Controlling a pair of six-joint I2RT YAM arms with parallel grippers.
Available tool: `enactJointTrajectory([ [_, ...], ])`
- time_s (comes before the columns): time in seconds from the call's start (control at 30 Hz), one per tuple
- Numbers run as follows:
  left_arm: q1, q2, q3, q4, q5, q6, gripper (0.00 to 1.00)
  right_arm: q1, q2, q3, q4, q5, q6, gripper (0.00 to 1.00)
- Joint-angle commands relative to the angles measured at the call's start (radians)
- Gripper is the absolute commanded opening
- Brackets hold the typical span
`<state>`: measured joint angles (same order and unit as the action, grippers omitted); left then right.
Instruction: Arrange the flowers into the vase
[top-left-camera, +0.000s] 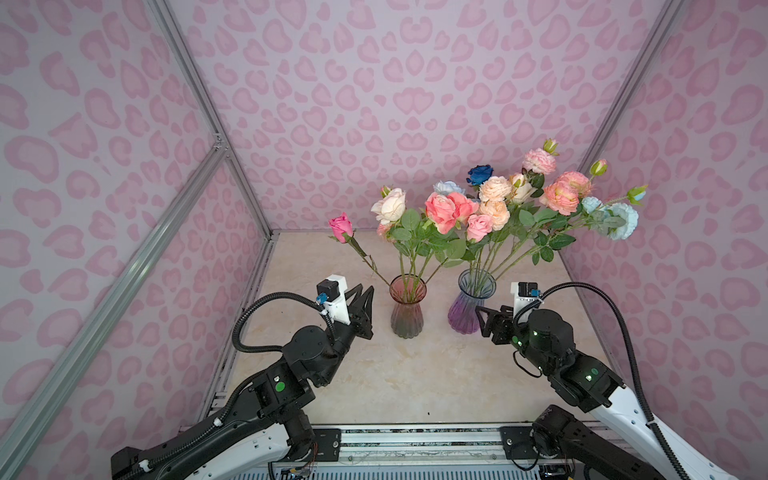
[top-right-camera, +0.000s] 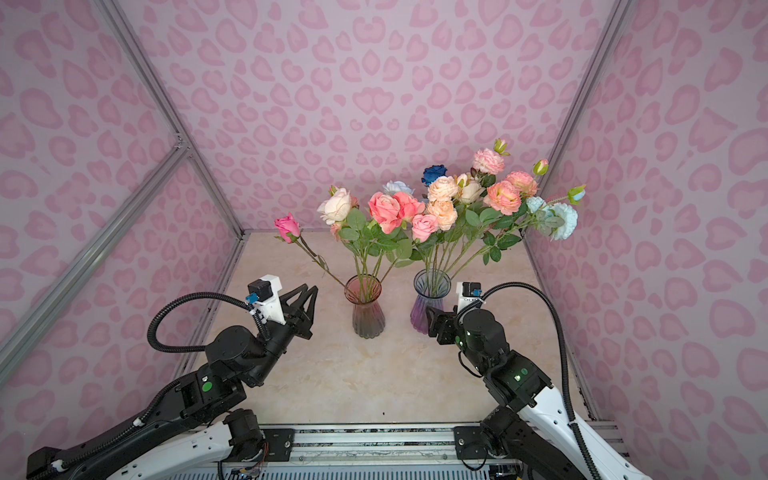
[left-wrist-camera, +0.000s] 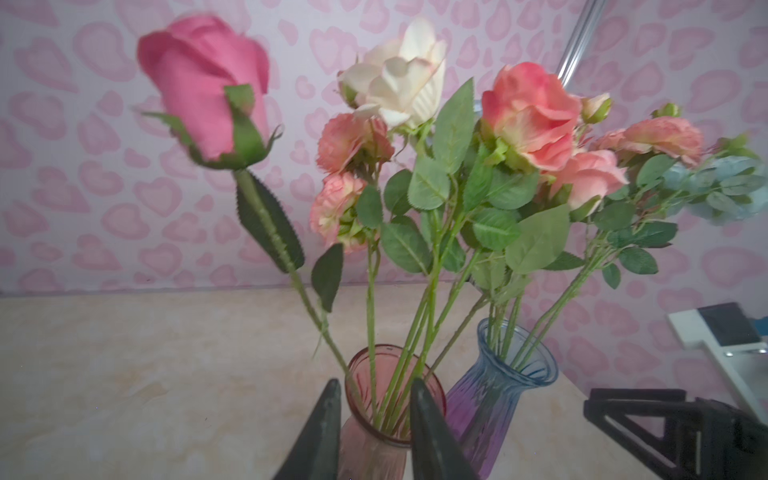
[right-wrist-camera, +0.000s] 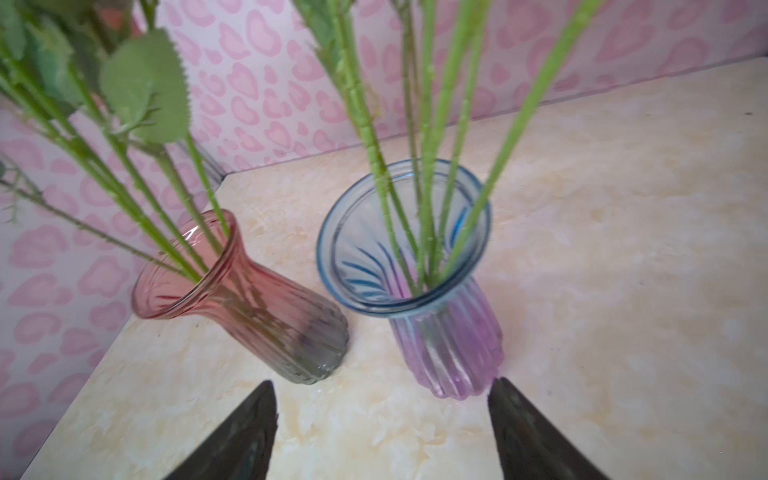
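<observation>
On the tabletop (top-left-camera: 415, 374), 2 vases (top-left-camera: 407, 307) of flowers (top-left-camera: 441, 210); left claw (top-left-camera: 365, 289) slightly parted, right claw (right-wrist-camera: 384, 382) spread wide, both empty.

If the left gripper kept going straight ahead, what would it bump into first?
Most likely the reddish vase: the left wrist view shows it just ahead, between the left gripper's parted fingers. How far off is hard to tell.
</observation>
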<state>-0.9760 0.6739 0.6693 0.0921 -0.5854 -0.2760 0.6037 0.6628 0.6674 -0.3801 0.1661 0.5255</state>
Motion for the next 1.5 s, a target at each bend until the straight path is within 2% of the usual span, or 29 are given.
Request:
enactJointTrajectory([
  [0.0,0.0,-0.013,-0.052,-0.128,-0.121,-0.131,0.3,-0.059,-0.003,-0.012,-0.135,0.12,0.066,0.74],
  [0.13,0.006,-0.001,-0.127,-0.183,-0.256,-0.281,0.35,-0.215,0.017,-0.051,-0.103,0.033,0.112,0.71],
  [0.27,0.052,0.024,-0.18,-0.178,-0.261,-0.362,0.58,-0.363,0.058,-0.113,0.009,-0.083,0.156,0.72],
  [0.33,0.103,0.041,-0.189,-0.198,-0.241,-0.407,0.72,-0.457,0.097,-0.154,0.09,-0.173,0.197,0.72],
  [0.43,0.183,0.044,-0.201,-0.208,-0.163,-0.445,0.77,-0.543,0.161,-0.214,0.24,-0.263,0.25,0.72],
  [0.53,0.219,0.041,-0.205,-0.213,-0.132,-0.457,0.77,-0.552,0.275,-0.214,0.348,-0.292,0.248,0.73],
  [0.7,0.229,0.042,-0.177,-0.237,-0.118,-0.434,0.77,-0.551,0.497,-0.161,0.425,-0.383,0.233,0.7],
  [0.93,0.252,0.037,-0.146,-0.281,-0.106,-0.41,0.78,-0.481,0.66,-0.12,0.498,-0.398,0.222,0.69],
  [1.23,0.254,0.016,-0.133,-0.302,-0.103,-0.407,0.78,-0.422,0.701,-0.14,0.542,-0.39,0.24,0.69],
  [1.47,0.254,0.018,-0.101,-0.343,-0.129,-0.384,0.78,-0.442,0.609,-0.155,0.453,-0.338,0.225,0.71],
])
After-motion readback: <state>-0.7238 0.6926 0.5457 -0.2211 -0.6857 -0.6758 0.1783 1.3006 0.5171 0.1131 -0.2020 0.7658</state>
